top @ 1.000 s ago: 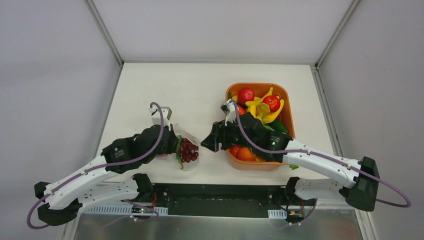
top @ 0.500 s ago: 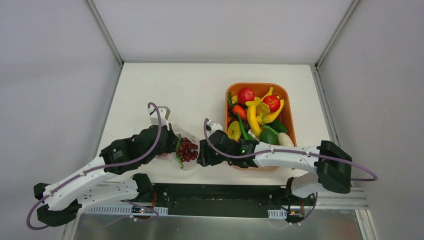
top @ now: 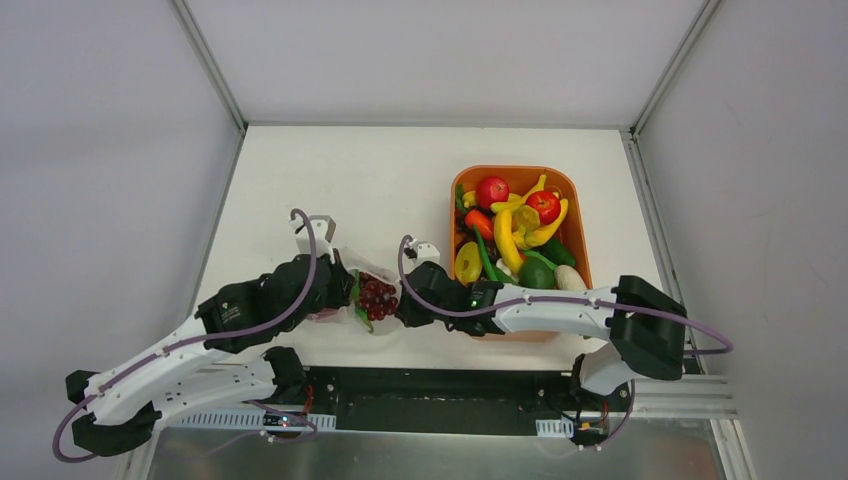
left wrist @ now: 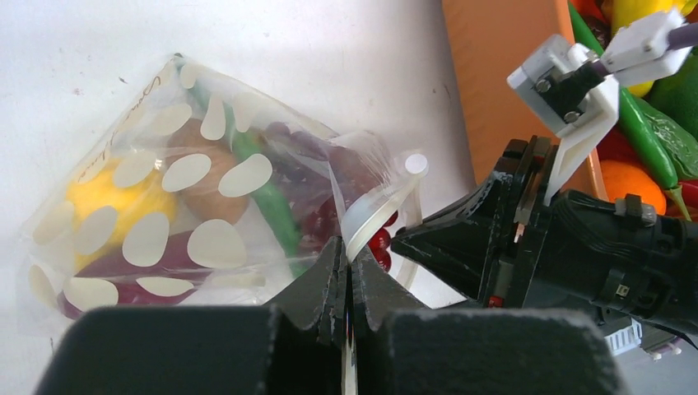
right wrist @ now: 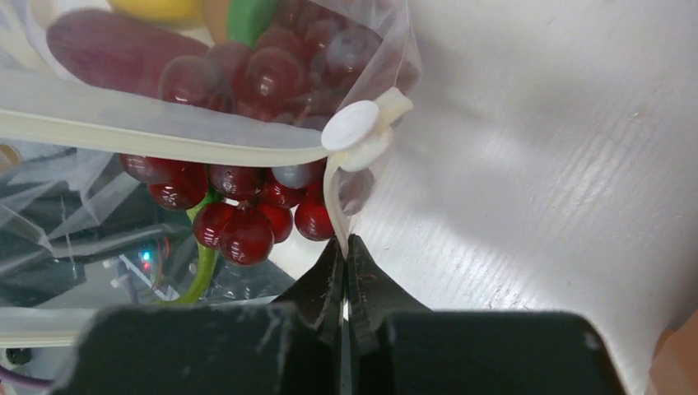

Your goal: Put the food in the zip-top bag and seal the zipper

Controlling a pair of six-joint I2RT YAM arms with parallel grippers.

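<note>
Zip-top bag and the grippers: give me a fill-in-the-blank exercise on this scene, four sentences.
The zip-top bag is printed with white ____.
The left gripper and right gripper both pinch the bag's ____.
At the bag's open mouth sits a bunch of ____.
The other food lies in a tray coloured ____.
Missing: dots; zipper; grapes; orange.

left gripper (left wrist: pixel 346 249) pinched, seemingly on zipper (left wrist: pixel 380 204)
</note>
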